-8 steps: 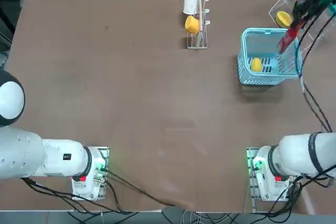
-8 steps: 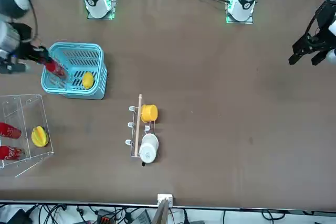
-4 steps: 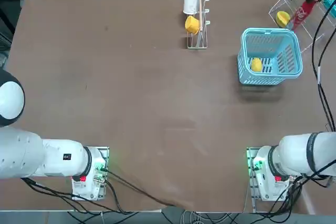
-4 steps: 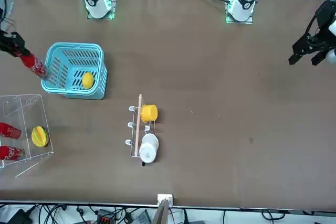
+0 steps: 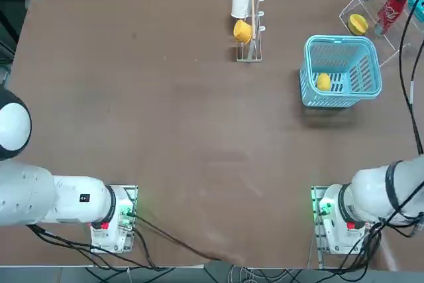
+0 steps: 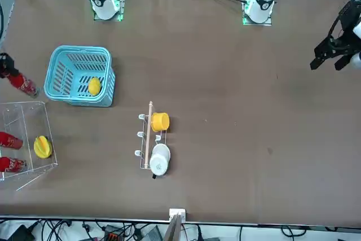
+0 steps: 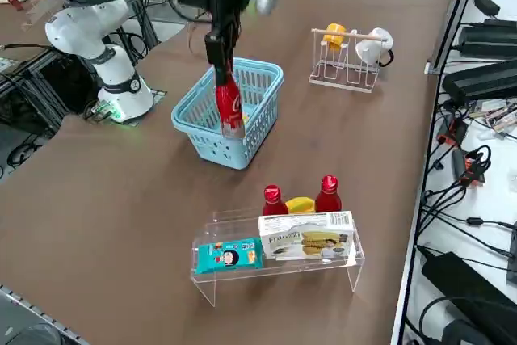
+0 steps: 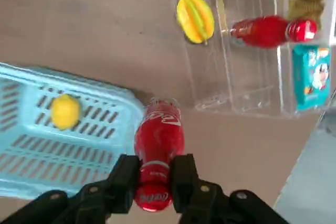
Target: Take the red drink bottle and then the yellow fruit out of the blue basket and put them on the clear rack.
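The blue basket (image 8: 31, 150) holds only the yellow fruit (image 8: 64, 111). The right gripper (image 8: 153, 174) is clamped on the neck of the red drink bottle (image 8: 159, 140), which hangs in the air between the basket and the clear rack (image 8: 210, 82). The bottle should be kept vertical, carried over a free shelf spot clear of the two bottles (image 8: 270, 30) already shelved, and lowered before release.

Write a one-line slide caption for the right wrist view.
Right gripper grips the red drink bottle by its neck, between blue basket and clear rack.
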### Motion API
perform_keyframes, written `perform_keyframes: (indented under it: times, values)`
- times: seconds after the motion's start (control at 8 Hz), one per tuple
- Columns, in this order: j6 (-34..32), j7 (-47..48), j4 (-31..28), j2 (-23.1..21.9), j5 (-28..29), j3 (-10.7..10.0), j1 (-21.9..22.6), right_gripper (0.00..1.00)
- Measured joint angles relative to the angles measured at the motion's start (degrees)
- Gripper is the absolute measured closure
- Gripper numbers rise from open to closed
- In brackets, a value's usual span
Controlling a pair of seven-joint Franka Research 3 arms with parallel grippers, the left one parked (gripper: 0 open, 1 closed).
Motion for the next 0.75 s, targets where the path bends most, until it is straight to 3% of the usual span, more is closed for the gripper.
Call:
perform_keyframes:
  times: [0.5, 0.75]
  values:
    - [12.2, -18.8, 1.2, 7.2, -2.4, -0.2, -7.1, 0.63]
    - [14.9, -24.3, 1.3, 9.8, -2.5, -0.3, -9.8, 0.63]
